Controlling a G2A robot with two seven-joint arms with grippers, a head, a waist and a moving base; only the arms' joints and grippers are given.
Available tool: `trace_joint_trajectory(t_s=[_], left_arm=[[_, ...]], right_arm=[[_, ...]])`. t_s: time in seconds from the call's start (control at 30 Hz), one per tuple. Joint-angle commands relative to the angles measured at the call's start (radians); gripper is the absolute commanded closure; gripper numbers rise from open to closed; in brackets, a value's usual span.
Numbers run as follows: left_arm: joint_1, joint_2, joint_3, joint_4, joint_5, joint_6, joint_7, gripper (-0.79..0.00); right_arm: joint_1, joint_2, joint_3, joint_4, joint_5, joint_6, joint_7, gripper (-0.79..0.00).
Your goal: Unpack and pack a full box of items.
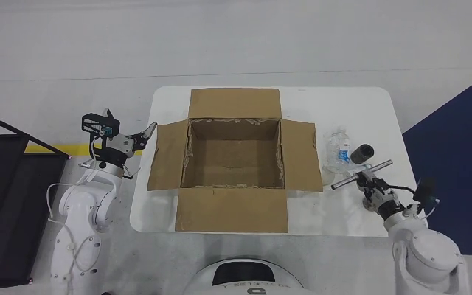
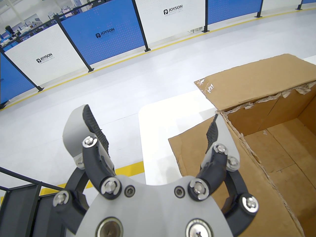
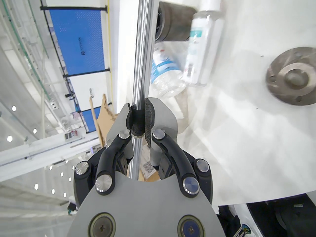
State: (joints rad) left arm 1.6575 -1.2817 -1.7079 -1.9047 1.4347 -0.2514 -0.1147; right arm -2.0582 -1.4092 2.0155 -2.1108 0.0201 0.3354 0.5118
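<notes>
1. left gripper (image 2: 151, 114): fingers spread wide with nothing between them; one fingertip sits just beside a side flap of the open cardboard box (image 2: 271, 114).
2. right gripper (image 3: 140, 114): fingers clamped on a shiny metal rod (image 3: 145, 38) that runs out well past the fingertips.
3. beyond those fingertips, by the rod's far end, a black cylinder (image 3: 175, 22), a water bottle (image 3: 165, 72) and a spray bottle (image 3: 205, 45) lie close together on the table (image 3: 246, 136).
4. a metal flange (image 3: 292, 76) lies off to one side of the clamped fingers, apart from them.
</notes>
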Motion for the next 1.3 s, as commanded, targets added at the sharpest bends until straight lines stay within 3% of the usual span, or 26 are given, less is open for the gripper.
trace_joint_trajectory(t_s=[0.0, 0.2, 0.33, 0.47, 0.67, 0.9, 1.27], left_arm=[[0.0, 0.0, 0.0, 0.0, 0.0, 0.0, 0.0, -0.785], [0.0, 0.0, 0.0, 0.0, 0.0, 0.0, 0.0, -0.785], [0.0, 0.0, 0.0, 0.0, 0.0, 0.0, 0.0, -0.785], [0.0, 0.0, 0.0, 0.0, 0.0, 0.0, 0.0, -0.785], [0.0, 0.0, 0.0, 0.0, 0.0, 0.0, 0.0, -0.785], [0.0, 0.0, 0.0, 0.0, 0.0, 0.0, 0.0, -0.785], [0.0, 0.0, 0.0, 0.0, 0.0, 0.0, 0.0, -0.785]], right_arm=[[-0.023, 0.001, 0.0, -0.031, 0.008, -0.033, 0.018, 0.0], [-0.07, 0.004, -0.052, -0.166, -0.003, -0.104, 0.09, 0.0], [-0.059, 0.01, -0.126, -0.239, -0.072, -0.063, 0.107, 0.0], [0.017, 0.019, -0.23, -0.239, -0.147, -0.011, 0.146, 0.0], [0.177, 0.032, -0.432, -0.23, -0.331, 0.157, 0.205, 0.0], [0.356, 0.033, -0.686, -0.153, -0.517, 0.297, 0.193, 0.0], [0.571, 0.012, -0.841, 0.053, -0.54, 0.471, 0.105, 0.0]])
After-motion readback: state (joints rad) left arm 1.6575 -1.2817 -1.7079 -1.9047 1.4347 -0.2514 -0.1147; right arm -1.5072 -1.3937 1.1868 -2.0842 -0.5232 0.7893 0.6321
